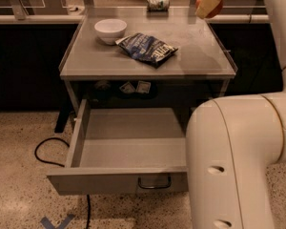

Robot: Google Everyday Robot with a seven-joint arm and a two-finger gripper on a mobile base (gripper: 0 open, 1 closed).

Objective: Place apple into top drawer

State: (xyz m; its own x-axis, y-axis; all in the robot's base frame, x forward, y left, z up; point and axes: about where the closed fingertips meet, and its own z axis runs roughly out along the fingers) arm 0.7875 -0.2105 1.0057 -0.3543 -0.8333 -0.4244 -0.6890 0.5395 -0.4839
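My gripper (209, 4) is at the top right of the camera view, raised above the back right corner of the grey table (190, 61). It is shut on the apple (215, 9), whose red skin shows beside a pale finger. The top drawer (128, 142) stands pulled open below the tabletop, grey and shallow, with nothing in it. Its front panel carries a small curved handle (154, 184). My white arm (238, 156) fills the lower right and hides the drawer's right side.
A white bowl (110, 30) and a dark blue chip bag (148, 48) lie on the tabletop. A can (158, 3) lies at the back edge of the tabletop. Small items (136, 87) sit under the tabletop. A black cable (52, 151) runs over the speckled floor at the left.
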